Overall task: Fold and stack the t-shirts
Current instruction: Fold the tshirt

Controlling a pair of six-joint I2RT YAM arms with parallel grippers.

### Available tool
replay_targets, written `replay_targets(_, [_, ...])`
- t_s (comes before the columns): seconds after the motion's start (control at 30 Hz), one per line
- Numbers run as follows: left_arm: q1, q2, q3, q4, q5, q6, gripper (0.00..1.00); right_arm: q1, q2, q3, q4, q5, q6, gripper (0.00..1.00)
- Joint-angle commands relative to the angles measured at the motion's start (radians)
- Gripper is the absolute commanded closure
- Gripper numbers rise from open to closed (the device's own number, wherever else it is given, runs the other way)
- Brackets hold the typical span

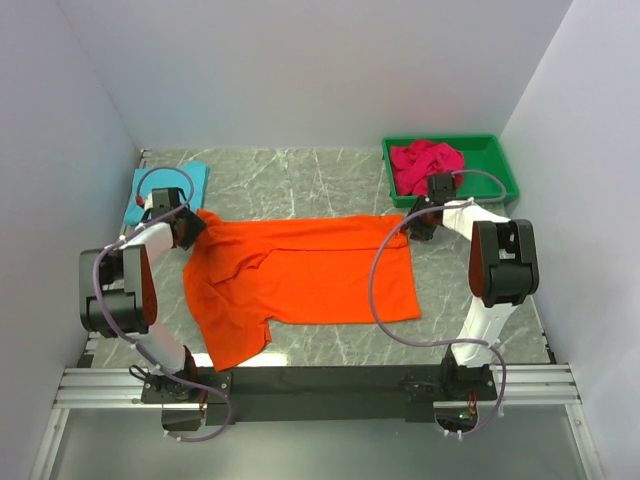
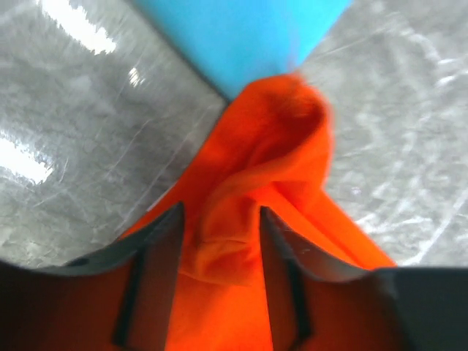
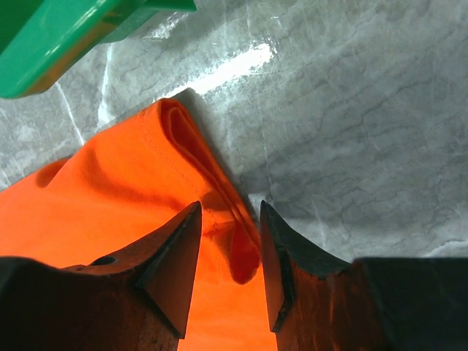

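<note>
The bright orange t-shirt (image 1: 300, 275) lies spread across the middle of the table, one sleeve hanging toward the near edge. My left gripper (image 1: 190, 228) is at its far left corner; in the left wrist view the jaws (image 2: 221, 212) stand apart astride a bunched ridge of orange cloth (image 2: 285, 124). My right gripper (image 1: 418, 222) is at the far right corner, open (image 3: 230, 206), with the folded orange hem (image 3: 110, 190) running between its fingers. A folded turquoise-blue t-shirt (image 1: 168, 185) (image 2: 241, 36) lies just beyond the left gripper. A crimson-pink t-shirt (image 1: 425, 160) lies crumpled in the bin.
A green plastic bin (image 1: 495, 160) (image 3: 58, 44) stands at the far right corner, close behind the right gripper. White walls close in the table on three sides. Grey marble tabletop (image 1: 300, 180) shows beyond the orange shirt.
</note>
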Motion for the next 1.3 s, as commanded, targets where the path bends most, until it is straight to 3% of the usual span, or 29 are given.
replay_targets(0.0, [0.004, -0.073, 0.020, 0.050, -0.002, 0.059, 0.48, 0.000, -0.072, 0.025, -0.001, -0.006, -0.023, 0.55])
replay_targets(0.13, [0.004, -0.027, 0.103, 0.046, 0.024, 0.113, 0.40, 0.021, -0.078, 0.040, -0.005, -0.026, -0.028, 0.55])
replay_targets(0.47, [-0.009, 0.139, 0.242, 0.018, 0.092, 0.156, 0.46, 0.079, -0.020, 0.116, -0.001, -0.054, -0.033, 0.55])
replay_targets(0.63, [-0.015, 0.174, 0.265, 0.009, 0.083, 0.142, 0.63, 0.079, 0.048, 0.149, -0.022, -0.037, 0.007, 0.56])
replay_targets(0.73, [-0.013, 0.168, 0.256, 0.003, 0.052, 0.121, 0.79, 0.081, 0.064, 0.152, -0.048, -0.022, 0.027, 0.58])
replay_targets(0.9, [0.010, 0.102, 0.184, 0.021, -0.077, 0.040, 0.99, 0.078, 0.081, 0.154, -0.085, 0.011, 0.033, 0.61])
replay_targets(1.13, [0.036, -0.003, 0.109, 0.047, -0.132, -0.081, 0.99, 0.079, 0.094, 0.157, -0.111, 0.035, 0.036, 0.62])
replay_targets(1.27, [0.039, -0.013, 0.103, 0.057, -0.146, -0.065, 0.89, 0.076, 0.101, 0.169, -0.137, 0.063, 0.035, 0.63])
